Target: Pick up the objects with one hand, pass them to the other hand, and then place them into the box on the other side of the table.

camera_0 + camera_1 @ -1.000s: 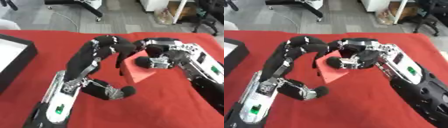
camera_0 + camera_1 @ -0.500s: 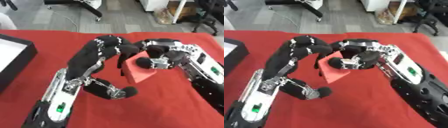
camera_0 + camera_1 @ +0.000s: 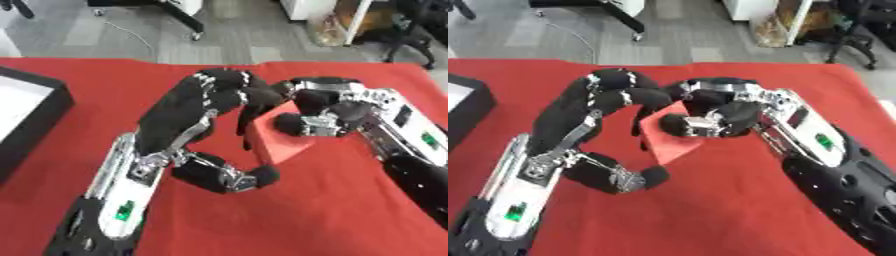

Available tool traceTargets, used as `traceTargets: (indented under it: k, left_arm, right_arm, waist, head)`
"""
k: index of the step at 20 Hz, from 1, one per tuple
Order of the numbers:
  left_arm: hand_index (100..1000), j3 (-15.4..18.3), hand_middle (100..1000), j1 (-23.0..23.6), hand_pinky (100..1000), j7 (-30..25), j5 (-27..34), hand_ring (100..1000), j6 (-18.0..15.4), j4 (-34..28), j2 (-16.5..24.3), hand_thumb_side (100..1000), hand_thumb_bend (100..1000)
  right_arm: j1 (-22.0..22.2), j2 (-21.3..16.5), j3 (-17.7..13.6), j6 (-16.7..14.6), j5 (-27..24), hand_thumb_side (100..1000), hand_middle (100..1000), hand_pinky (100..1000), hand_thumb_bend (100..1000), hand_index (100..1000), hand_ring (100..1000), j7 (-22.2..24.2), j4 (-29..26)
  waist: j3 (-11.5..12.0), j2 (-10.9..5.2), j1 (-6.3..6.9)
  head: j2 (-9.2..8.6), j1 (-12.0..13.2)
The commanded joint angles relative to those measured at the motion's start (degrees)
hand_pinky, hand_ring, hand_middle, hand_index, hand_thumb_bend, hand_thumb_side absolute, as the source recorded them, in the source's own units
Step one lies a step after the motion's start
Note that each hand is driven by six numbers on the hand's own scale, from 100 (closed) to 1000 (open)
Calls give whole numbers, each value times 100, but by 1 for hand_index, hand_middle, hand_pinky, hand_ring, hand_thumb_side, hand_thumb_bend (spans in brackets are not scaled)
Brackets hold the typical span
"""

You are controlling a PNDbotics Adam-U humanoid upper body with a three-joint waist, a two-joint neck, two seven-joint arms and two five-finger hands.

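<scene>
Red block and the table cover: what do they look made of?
Red block: matte, flat faces and crisp edges with no shine, so likely foam or painted wood; can't say which. Both the left hand and right hand are on it. Table cover: red cloth, probably felt; dull, even, no glare.
</scene>
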Motion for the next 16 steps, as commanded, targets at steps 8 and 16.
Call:
traceTargets:
  k: [8,16]
  left_arm:
    - [799,-220,606,-34,658,-269,-549,554,-96,125,43,485,513]
    - [813,-268,620,-39,683,-244,-929,574,-153,67,80,487,551]
  right_arm:
    - [-160,21,-259,176,-350,333,394,606,100,340,687,-172,-229]
    - [-154,48,-402,584,-584,345,389,603,100,342,684,-520,-229]
  waist:
    - [-45,-6,9]
    - [-75,-4,21]
  head:
    - [19,46]
    - [37,39]
